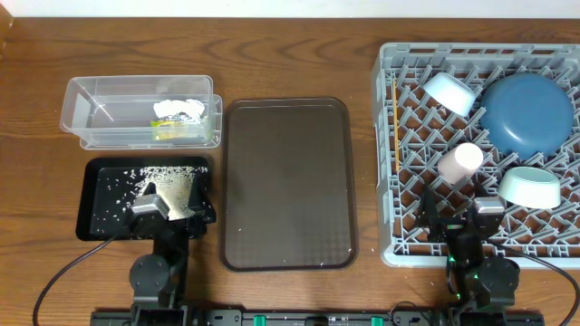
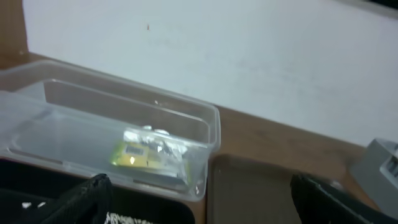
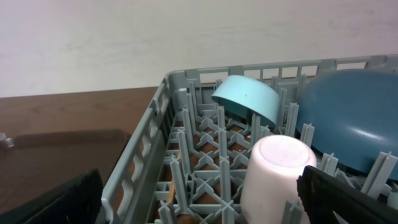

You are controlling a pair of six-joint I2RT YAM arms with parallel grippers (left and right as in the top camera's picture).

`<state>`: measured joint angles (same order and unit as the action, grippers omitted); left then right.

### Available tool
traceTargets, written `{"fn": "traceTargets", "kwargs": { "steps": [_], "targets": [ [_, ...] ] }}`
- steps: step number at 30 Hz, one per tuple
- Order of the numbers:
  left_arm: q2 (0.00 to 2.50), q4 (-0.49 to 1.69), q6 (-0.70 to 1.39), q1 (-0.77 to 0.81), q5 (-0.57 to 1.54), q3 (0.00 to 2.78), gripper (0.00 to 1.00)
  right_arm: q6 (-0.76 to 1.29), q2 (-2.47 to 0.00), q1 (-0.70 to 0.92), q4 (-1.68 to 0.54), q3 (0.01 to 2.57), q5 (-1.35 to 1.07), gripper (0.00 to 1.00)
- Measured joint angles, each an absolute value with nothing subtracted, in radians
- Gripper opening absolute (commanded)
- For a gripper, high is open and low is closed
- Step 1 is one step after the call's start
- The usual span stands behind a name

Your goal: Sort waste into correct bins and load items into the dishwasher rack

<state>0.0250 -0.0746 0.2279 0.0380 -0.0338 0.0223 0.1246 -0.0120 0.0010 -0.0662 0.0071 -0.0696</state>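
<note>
The white rice (image 1: 168,179) lies scattered in the black tray (image 1: 95,208). The yellow-green and white wrapper (image 1: 177,118) lies in the clear tub (image 1: 86,100); it also shows in the left wrist view (image 2: 146,154). The grey rack (image 1: 388,163) holds the light-blue bowl (image 1: 450,92), dark-blue dish (image 1: 527,110), pink cup (image 1: 460,161), mint-green bowl (image 1: 529,186) and wooden stick (image 1: 397,136). My left gripper (image 1: 170,213) is open and empty over the black tray's right half. My right gripper (image 1: 458,220) is open and empty at the rack's near edge, just before the cup (image 3: 273,177).
The larger brown serving tray (image 1: 286,181) lies between the black tray and the rack, with a few white specks near its front edge. A white wall stands behind the table. The clear tub (image 2: 205,124) sits directly behind the black tray.
</note>
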Motion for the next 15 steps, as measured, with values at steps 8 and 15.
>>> {"fn": "traceTargets", "kwargs": {
  "steps": [8, 15],
  "targets": [
    [0.011, -0.081, 0.228, 0.041, -0.078, 0.015, 0.94, 0.125, -0.012, 0.001, -0.066, 0.007, -0.070, 0.99],
    [0.010, 0.012, 0.226, 0.041, -0.102, 0.015, 0.94, 0.125, -0.012, 0.001, -0.066, 0.007, -0.070, 0.99]
  ]
}}
